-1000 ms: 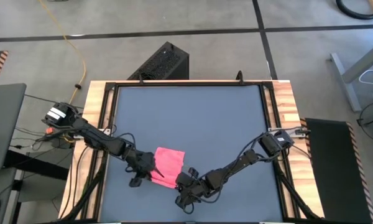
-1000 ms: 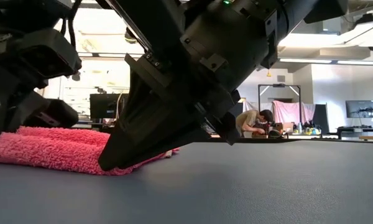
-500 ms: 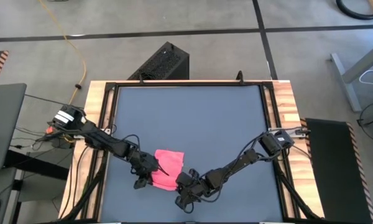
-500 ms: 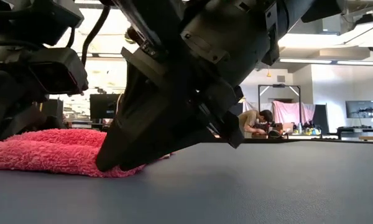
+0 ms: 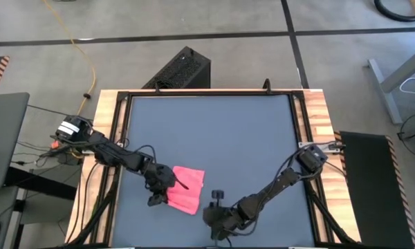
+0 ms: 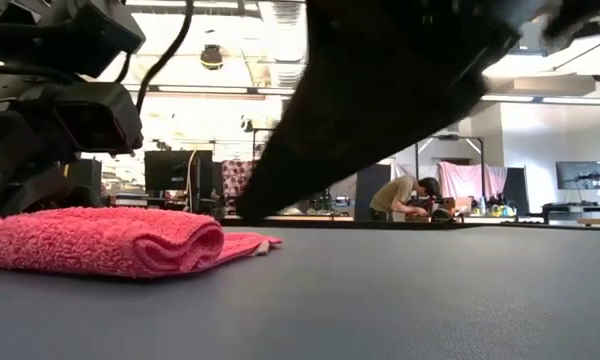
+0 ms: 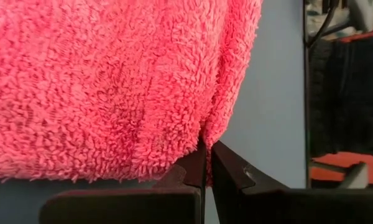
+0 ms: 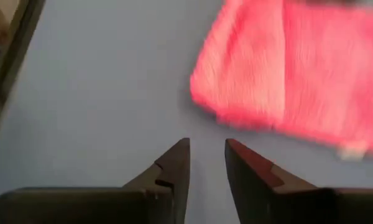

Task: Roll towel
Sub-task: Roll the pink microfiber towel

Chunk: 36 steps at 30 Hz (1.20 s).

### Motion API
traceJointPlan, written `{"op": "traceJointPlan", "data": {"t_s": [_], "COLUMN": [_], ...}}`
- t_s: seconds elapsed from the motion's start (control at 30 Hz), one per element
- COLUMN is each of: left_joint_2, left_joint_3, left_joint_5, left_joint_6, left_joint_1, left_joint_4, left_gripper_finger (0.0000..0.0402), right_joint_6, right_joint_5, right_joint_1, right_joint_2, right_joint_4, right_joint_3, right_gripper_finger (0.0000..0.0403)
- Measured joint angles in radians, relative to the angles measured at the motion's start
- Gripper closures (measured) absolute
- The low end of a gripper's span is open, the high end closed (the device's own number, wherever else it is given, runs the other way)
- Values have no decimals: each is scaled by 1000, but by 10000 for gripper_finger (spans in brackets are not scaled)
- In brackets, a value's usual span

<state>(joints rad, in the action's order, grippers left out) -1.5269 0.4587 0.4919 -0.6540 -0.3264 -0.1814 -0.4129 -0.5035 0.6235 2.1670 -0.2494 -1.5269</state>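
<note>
**Folded pink towel on the table, left gripper pinching its edge**

The dark grey table fills the wooden frame, and the two arms reach in from either side toward its near part. The towel, bright pink and folded over on itself, lies on the near-left part of the table, its rounded fold facing the open tabletop.

The left gripper sits at the towel's left edge; in its wrist view its fingers are pressed together on a bit of the cloth's edge.

The right gripper is just beside the towel's near-right corner, clear of it, fingers apart with nothing between them.
</note>
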Motion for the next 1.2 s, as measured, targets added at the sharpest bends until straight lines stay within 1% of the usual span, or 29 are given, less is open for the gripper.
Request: {"op": "traceJointPlan", "data": {"t_s": [0.13, 0.17, 0.23, 0.37, 0.47, 0.6, 0.67, 0.83, 0.9, 1.0, 1.1, 1.2], "left_joint_2": [0, 0, 0, 0, 0, 0, 0, 0, 0, 0, 0, 0], "left_joint_3": [0, 0, 0, 0, 0, 0, 0, -1, -1, -1, -1, -1], "left_joint_5": [43, 56, 75, 115, 131, 155, 163, 179, 182, 184, 184, 188], "left_joint_6": [-15, -21, -29, -40, -48, -67, -74, -78, -77, -77, -81, -81], "left_joint_1": [34, 42, 57, 76, 87, 102, 111, 120, 120, 120, 120, 120], "left_joint_4": [-3, -9, -20, -28, -31, -41, -46, -46, -45, -45, -51, -52], "left_gripper_finger": [401, 401, 401, 401, 401, 401, 401, 401, 401, 401, 401, 401], "right_joint_6": [318, 397, 501, 527, 558, 659, 699, 701, 699, 651, 580, 490], "right_joint_5": [-121, -142, -148, -146, -76, -24, -27, -97, -97, -101, -65, -39], "right_joint_1": [21, 24, 19, -8, -31, -35, -36, -39, -45, -59, -75, -91], "right_joint_2": [16, 17, 17, 17, 24, 74, 97, 113, 114, 114, 114, 114], "right_joint_4": [146, 170, 199, 193, 203, 240, 257, 272, 290, 302, 302, 297], "right_joint_3": [-2, -2, -2, -2, -4, -3, -5, -6, -6, -6, -6, -6], "right_gripper_finger": [257, 252, 240, 214, 199, 193, 193, 193, 193, 199, 220, 257]}}
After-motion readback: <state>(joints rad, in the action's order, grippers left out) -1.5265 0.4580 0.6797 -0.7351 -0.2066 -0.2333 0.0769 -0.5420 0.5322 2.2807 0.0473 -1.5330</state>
